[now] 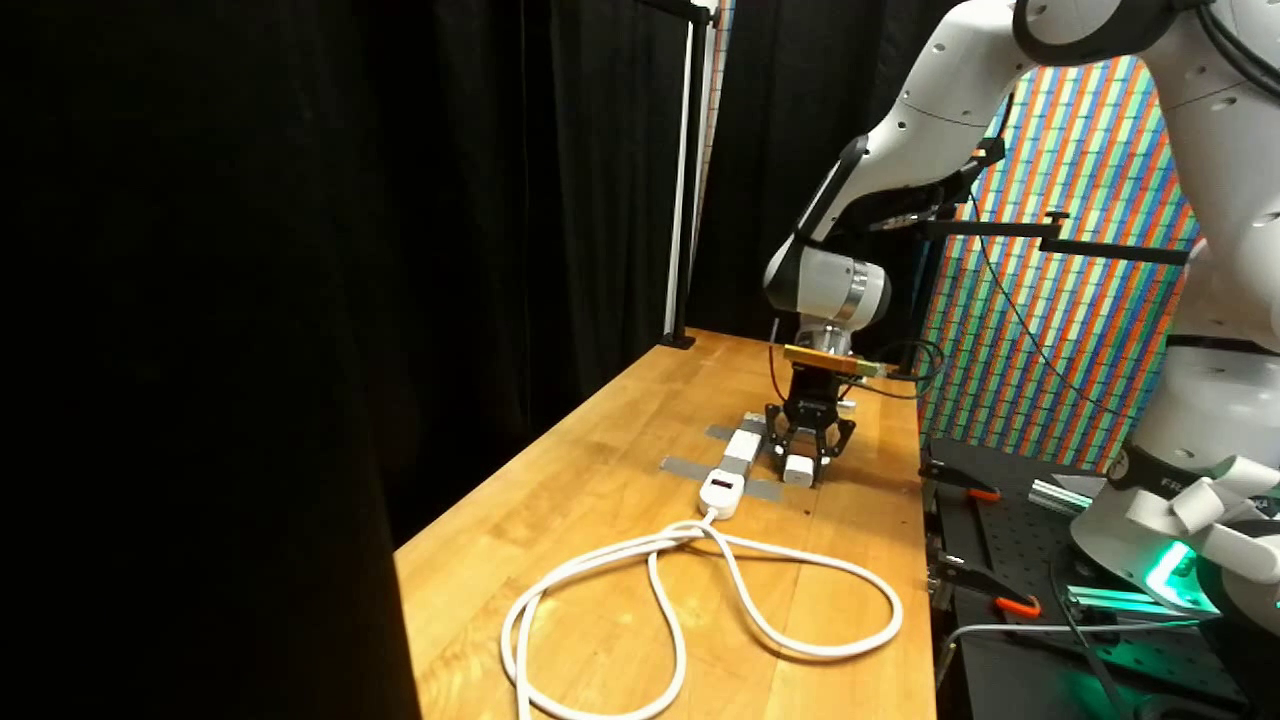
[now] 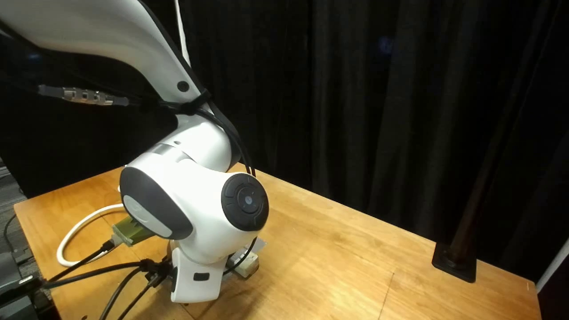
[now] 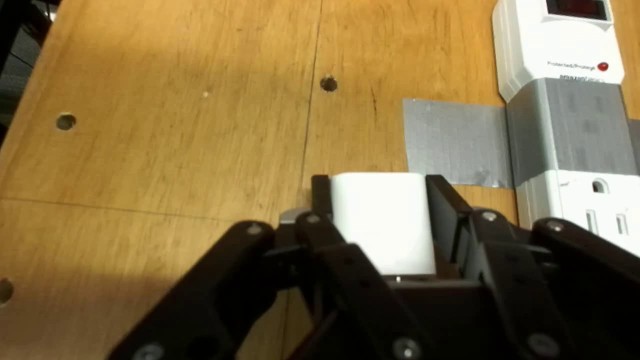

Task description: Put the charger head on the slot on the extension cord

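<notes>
Black curtains (image 1: 600, 200) fill most of the background in both exterior views, plus there's a loud striped panel (image 1: 1070, 330) behind the robot arm (image 1: 940, 110) in an exterior view. Down below it's a wooden bench (image 1: 840, 540) with a few round holes (image 3: 328, 83) in it.

So, the white charger head (image 3: 382, 220): the fingers (image 3: 444, 215) are letting go of it, one black tip on each side, clear enough in the wrist view. It's down low by the wood, but whether the bottom of it touches is hard to tell from these angles.

Near it, with a bit of bench showing between them, is the socket block (image 3: 575, 200) of the extension cord (image 1: 830, 651). Gray tape (image 3: 457, 142) goes across the block and sticks down onto the wood, and some openings kinda show through it. Past the tape the face is uncovered, so the slot (image 3: 591, 221) is easy to spot, one of two narrow openings below a rounded hole. Up at the other end there's a dark window (image 3: 577, 7) and a little red indicator (image 3: 603, 66). The cable leaves from that end and sprawls over the bench in big loops.
</notes>
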